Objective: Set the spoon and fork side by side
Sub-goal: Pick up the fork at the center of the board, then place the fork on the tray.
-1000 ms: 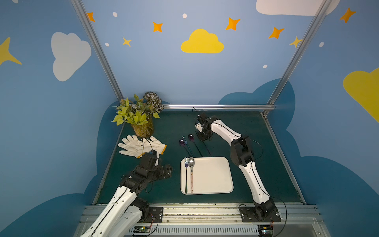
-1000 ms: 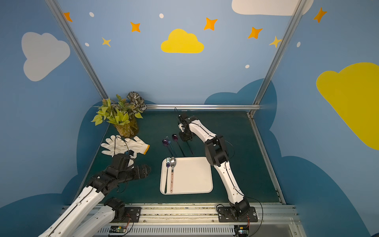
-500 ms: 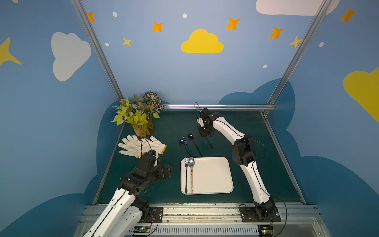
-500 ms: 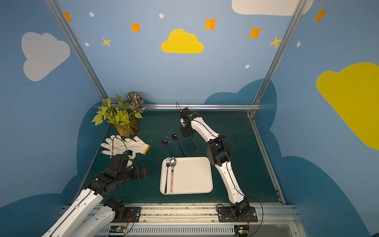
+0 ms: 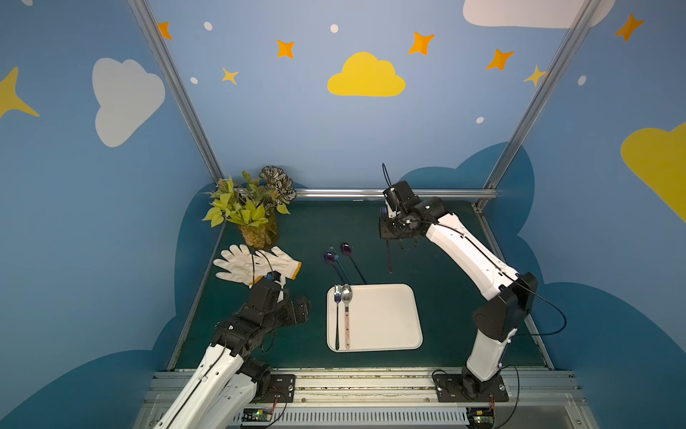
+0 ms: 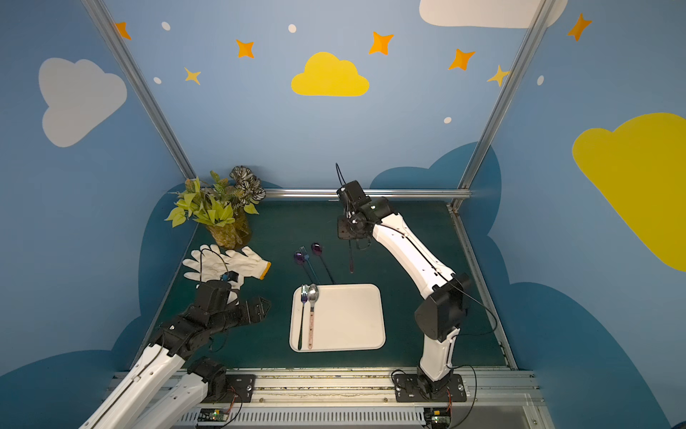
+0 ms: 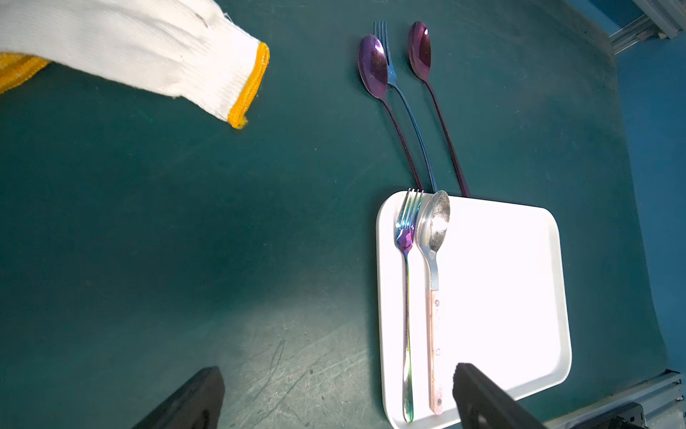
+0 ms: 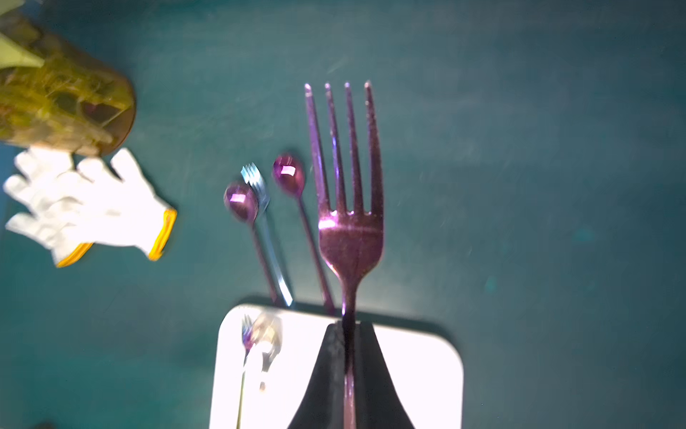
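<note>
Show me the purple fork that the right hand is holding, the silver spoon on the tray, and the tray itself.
purple fork point(image 8: 350, 232): right wrist view, base of the tines.
silver spoon point(image 7: 433, 223): left wrist view, its bowl.
white tray point(image 7: 501, 297): left wrist view, bare floor.

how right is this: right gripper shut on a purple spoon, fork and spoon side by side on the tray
Wrong tool: the right gripper is shut on a purple fork, tines clear in the right wrist view. A rainbow fork and spoon do lie side by side on the tray.
</note>
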You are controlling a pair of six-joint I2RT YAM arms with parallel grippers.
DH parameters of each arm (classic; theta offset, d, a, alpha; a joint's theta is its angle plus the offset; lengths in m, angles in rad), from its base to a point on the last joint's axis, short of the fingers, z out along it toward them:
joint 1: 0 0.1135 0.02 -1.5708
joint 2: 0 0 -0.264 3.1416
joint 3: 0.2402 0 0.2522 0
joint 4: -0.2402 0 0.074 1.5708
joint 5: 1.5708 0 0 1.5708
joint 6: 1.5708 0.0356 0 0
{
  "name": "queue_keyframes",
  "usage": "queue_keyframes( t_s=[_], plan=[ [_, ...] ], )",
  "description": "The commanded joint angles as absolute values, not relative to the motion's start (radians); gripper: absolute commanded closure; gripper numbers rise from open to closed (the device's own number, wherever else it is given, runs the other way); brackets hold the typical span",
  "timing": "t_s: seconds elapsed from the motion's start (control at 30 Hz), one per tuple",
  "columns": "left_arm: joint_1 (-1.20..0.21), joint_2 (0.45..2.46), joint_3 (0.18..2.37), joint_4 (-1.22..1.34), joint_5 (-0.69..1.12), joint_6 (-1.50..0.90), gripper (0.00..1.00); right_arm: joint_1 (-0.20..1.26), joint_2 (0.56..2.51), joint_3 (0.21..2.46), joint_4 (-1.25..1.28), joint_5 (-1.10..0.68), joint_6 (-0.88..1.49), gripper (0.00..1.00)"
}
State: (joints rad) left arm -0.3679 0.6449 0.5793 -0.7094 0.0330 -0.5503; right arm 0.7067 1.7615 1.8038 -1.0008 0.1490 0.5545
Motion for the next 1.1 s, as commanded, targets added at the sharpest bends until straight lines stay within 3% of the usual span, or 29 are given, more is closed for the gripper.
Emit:
queue_keyframes(
  t_s=[0.0,0.23,0.6,1.07],
  plan=[
    [-0.371,0.626,0.573,-0.703,0.052,-0.548,0.0,0.842,1.695,1.591,-0.982,0.189,0.829,1.0],
    [-0.371,0.616,0.56,-0.677,0.085,-0.545,0.0,1.036,1.66,1.292,-0.769,0.191,1.079,1.0],
    [-0.372,0.613,0.559,-0.666,0.117,-0.539,0.0,1.061,1.876,1.354,-0.74,0.155,1.039,1.0],
    [-0.377,0.611,0.557,-0.665,0.114,-0.54,0.0,1.042,1.932,1.359,-0.759,0.138,0.989,1.0]
  ],
)
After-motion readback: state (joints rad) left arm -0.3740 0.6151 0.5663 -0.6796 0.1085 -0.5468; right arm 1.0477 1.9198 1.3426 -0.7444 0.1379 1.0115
